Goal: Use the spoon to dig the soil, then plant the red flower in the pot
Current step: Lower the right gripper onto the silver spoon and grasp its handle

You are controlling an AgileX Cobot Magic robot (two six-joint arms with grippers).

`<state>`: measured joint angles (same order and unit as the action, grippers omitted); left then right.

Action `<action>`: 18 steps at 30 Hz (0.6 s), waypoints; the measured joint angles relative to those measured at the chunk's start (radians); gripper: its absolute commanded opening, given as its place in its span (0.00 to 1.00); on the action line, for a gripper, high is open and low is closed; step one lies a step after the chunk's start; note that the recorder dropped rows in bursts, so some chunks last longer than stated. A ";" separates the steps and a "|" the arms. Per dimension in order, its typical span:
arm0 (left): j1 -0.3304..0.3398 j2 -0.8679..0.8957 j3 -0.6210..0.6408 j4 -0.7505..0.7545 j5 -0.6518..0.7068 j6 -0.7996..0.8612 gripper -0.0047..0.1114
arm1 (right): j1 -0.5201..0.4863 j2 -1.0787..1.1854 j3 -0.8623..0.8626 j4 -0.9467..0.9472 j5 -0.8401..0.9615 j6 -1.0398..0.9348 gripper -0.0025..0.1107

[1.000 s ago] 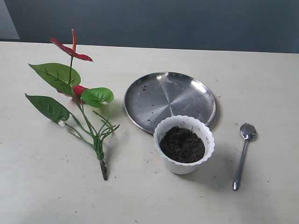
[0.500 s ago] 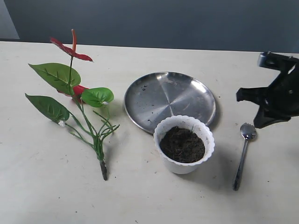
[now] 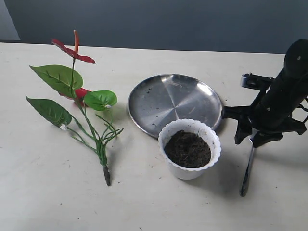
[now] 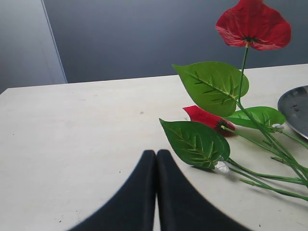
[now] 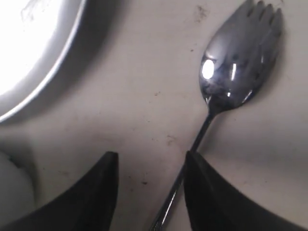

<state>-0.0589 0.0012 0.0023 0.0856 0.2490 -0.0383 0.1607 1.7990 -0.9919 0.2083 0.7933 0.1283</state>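
With its fingers (image 5: 103, 192) spread wide over the spoon (image 3: 249, 163), which lies on the tabletop (image 3: 48, 192) beside the pot (image 3: 189, 148), the right gripper (image 3: 253, 138) should centre over the thin handle before closing.

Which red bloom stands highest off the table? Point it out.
The bloom at the sprig's far tip, with the upright orange spike, raised on its stem. The other bloom lies low on the table, tucked between the leaves.

Flower (image 3: 79, 103) left; pot (image 3: 189, 149) before plate (image 3: 174, 102); spoon (image 3: 248, 167) right of pot.
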 measured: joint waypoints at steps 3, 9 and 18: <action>0.000 0.000 0.000 0.000 0.000 0.000 0.05 | 0.000 0.000 0.002 -0.051 0.022 0.038 0.39; 0.000 0.000 0.000 0.000 0.000 0.000 0.05 | 0.000 0.008 0.065 -0.119 -0.023 0.097 0.39; 0.000 0.000 0.000 0.000 0.000 0.000 0.05 | 0.000 0.062 0.109 -0.093 -0.163 0.111 0.27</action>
<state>-0.0589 0.0012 0.0023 0.0856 0.2490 -0.0383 0.1607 1.8609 -0.8828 0.1156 0.6308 0.2398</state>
